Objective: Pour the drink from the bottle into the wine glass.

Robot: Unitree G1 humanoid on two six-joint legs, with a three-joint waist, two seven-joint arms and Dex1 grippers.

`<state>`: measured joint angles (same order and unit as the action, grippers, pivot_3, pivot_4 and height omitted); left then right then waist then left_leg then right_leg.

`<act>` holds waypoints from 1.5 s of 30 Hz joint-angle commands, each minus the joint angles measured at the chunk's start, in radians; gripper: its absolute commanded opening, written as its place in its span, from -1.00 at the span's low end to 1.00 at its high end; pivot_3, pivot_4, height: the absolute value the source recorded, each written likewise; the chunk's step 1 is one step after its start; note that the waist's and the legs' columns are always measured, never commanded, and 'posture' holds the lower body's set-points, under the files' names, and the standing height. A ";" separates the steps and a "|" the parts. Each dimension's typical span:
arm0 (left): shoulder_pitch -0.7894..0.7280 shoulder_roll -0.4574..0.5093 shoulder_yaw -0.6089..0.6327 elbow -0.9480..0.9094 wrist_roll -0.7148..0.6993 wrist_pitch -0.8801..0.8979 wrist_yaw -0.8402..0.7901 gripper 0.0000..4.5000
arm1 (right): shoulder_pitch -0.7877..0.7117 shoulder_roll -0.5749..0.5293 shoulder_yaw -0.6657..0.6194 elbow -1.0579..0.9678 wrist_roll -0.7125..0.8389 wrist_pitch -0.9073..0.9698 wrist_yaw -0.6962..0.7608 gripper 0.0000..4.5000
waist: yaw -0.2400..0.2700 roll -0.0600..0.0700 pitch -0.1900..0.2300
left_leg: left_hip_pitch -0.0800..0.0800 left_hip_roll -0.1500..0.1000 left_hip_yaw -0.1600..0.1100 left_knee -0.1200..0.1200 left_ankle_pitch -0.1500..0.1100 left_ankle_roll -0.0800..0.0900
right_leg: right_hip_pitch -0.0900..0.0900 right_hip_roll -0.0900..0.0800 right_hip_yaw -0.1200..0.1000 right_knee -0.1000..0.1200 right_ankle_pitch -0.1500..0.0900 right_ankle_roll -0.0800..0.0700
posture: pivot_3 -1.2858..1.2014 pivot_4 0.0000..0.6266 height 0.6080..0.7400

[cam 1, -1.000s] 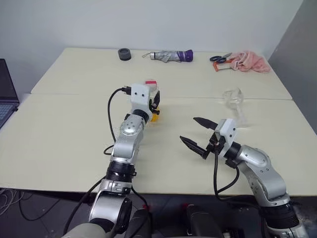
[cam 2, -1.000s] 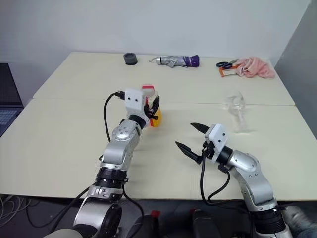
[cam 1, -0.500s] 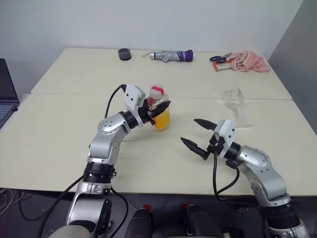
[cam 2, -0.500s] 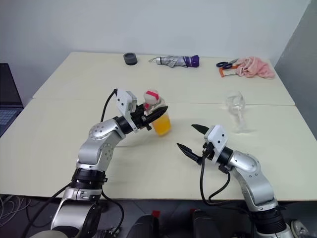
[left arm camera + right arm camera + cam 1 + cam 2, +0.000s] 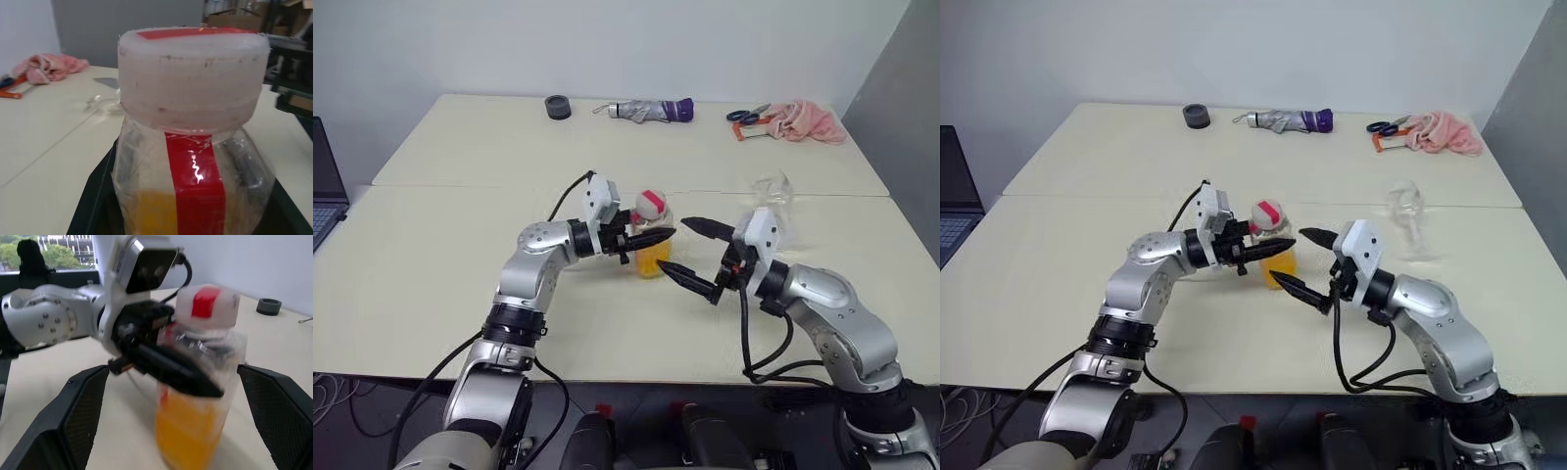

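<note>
While clamped in the left gripper [image 5: 651, 238], fingers pinched on its clear body, stands upright above the front half of the table: the bottle [image 5: 652, 245], capped in white and red, drink [image 5: 653, 260] filling its lower half. Just right of it, spread wide and level, the right gripper [image 5: 688, 249], its fingers either side of the bottle but apart from it. Farther right and back, the wine glass [image 5: 773, 196], empty, upright. Step in hand, seemingly: uncapping, before any pouring. Next calls for closing on the cap [image 5: 193, 78] and twisting, bottle held steady
</note>
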<state>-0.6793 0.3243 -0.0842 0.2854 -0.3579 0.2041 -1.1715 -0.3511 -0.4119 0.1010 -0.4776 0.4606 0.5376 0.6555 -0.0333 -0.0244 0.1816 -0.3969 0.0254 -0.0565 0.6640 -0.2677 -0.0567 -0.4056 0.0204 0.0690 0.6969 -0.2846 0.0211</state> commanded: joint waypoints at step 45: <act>-0.042 0.047 -0.069 -0.030 -0.003 -0.052 -0.234 -0.20 | -0.357 -0.092 0.122 0.397 -0.043 -0.279 0.517 -0.14 | -0.001 0.001 0.001 | 0.000 0.001 -0.001 0.000 0.000 0.000 | 0.000 0.001 -0.001 0.000 0.000 0.000 | 0.03 -0.52 1.00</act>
<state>-0.7004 0.3683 -0.1544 0.2801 -0.3321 0.1334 -1.3862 -0.6947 -0.4941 0.2211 -0.0793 0.4299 0.2883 1.1339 -0.0344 -0.0235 0.1822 -0.3975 0.0266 -0.0572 0.6641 -0.2679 -0.0563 -0.4061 0.0217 0.0681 0.6966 -0.2845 0.0208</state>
